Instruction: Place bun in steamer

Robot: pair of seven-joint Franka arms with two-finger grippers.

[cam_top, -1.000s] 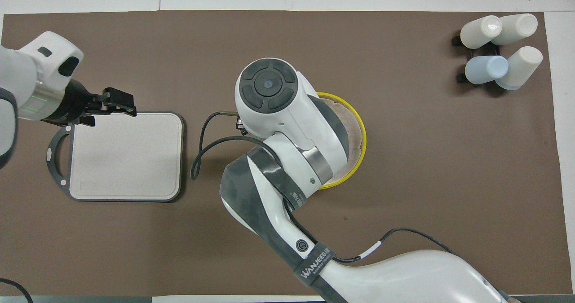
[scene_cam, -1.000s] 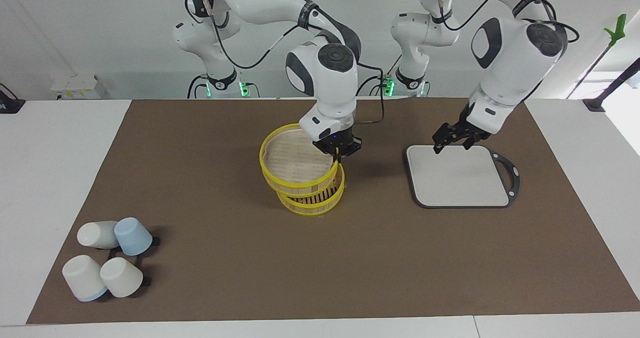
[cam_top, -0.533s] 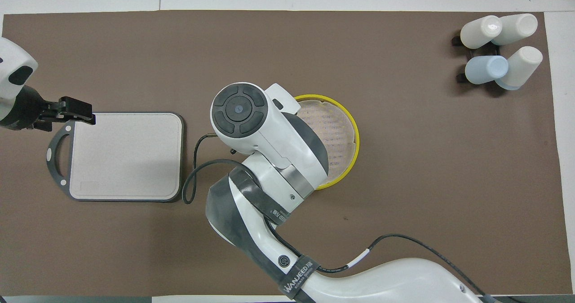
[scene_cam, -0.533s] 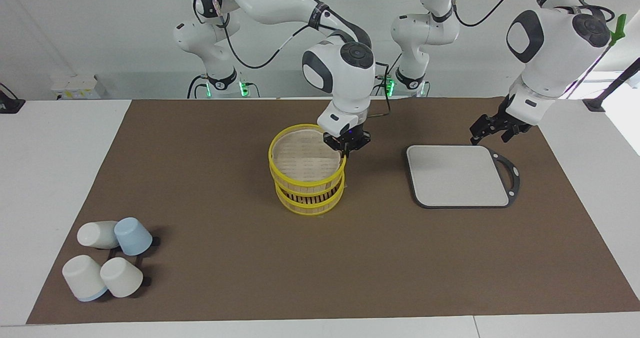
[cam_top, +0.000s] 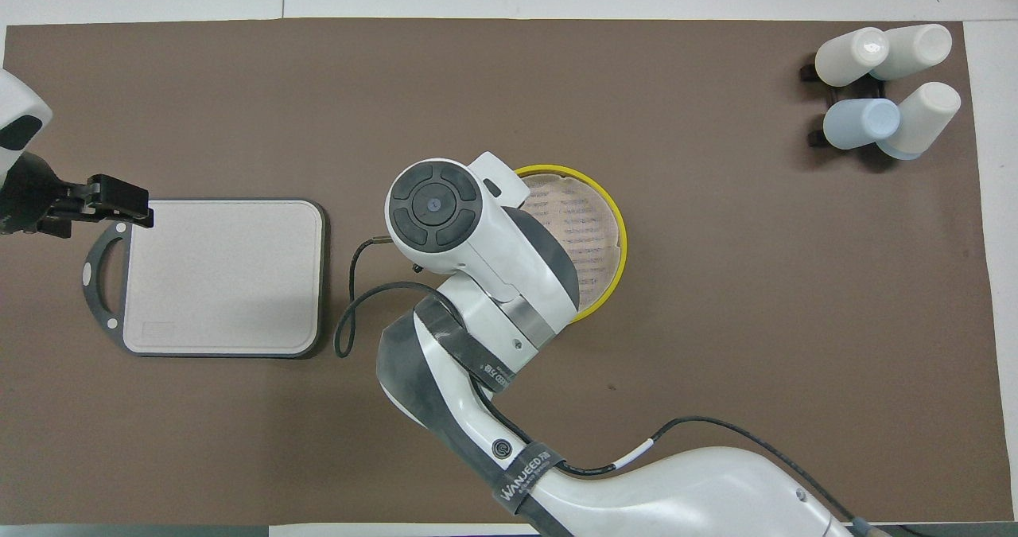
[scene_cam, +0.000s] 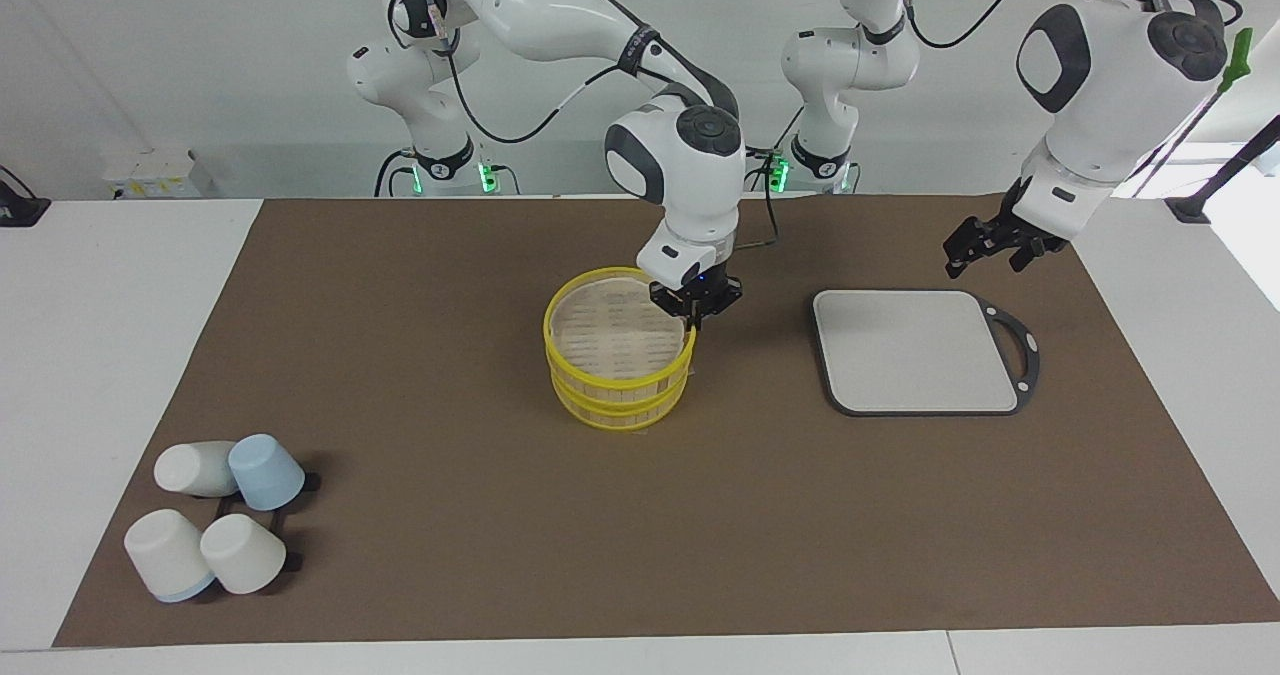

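The steamer (scene_cam: 613, 396) stands mid-table, two tiers with yellow rims stacked squarely, its slatted whitish top showing. My right gripper (scene_cam: 695, 312) is at the upper tier's rim on the side toward the cutting board and is shut on it. In the overhead view the steamer (cam_top: 611, 231) is half covered by the right arm, which hides that gripper. My left gripper (scene_cam: 983, 253) is open and empty, in the air over the mat by the cutting board's handle corner; it also shows in the overhead view (cam_top: 119, 200). No bun shows in either view.
A grey cutting board (scene_cam: 915, 350) with a black rim lies beside the steamer toward the left arm's end, also in the overhead view (cam_top: 223, 274). Several upturned pale and blue cups (scene_cam: 215, 515) sit at the right arm's end, farthest from the robots (cam_top: 883, 91).
The upper tier was held tilted and offset; my right gripper has brought it down square onto the lower tier. My left gripper has drawn back from over the board toward the left arm's end.
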